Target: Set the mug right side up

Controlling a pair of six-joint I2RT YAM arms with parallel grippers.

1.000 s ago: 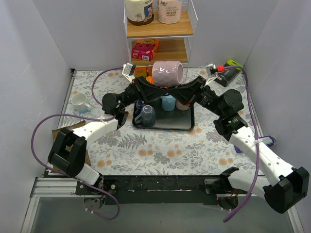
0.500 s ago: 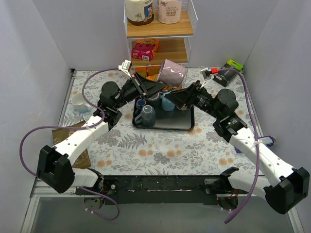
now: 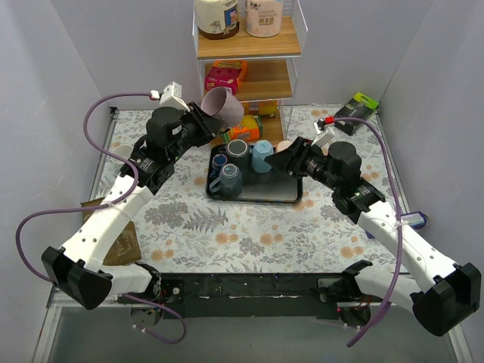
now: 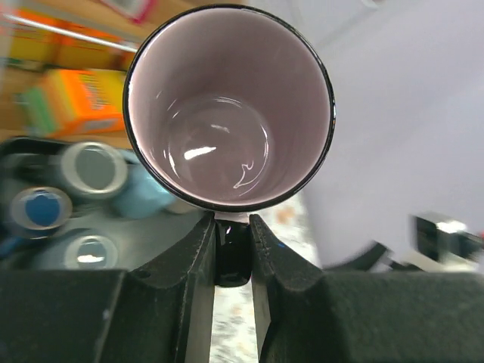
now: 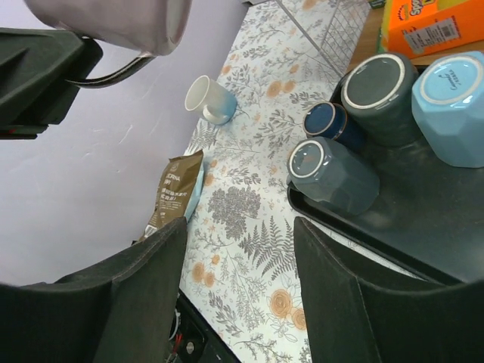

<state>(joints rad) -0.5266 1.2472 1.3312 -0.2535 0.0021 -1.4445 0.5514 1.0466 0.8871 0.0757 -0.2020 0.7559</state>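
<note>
Handover done: R claw (image 3: 290, 156) has let go, jaws wide, empty, 2 o'clock over tray (image 3: 261, 199). L claw (image 4: 233, 246) alone clamps mug (image 3: 224, 107) by handle (image 4: 233, 263), aloft ~11 o'clock, mouth sideways. Prob. next: upright, onto worktop (image 3: 227, 227).

mug (image 4: 227, 106): glossy ceramic | left claw (image 4: 232, 224): matt black plastic | shelf (image 3: 249, 46): wood

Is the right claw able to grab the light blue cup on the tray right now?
Probably yes. The right gripper is open and empty, hovering by the black tray, and the light blue cup sits upside down in it, top clear, though other cups crowd beside it.
</note>
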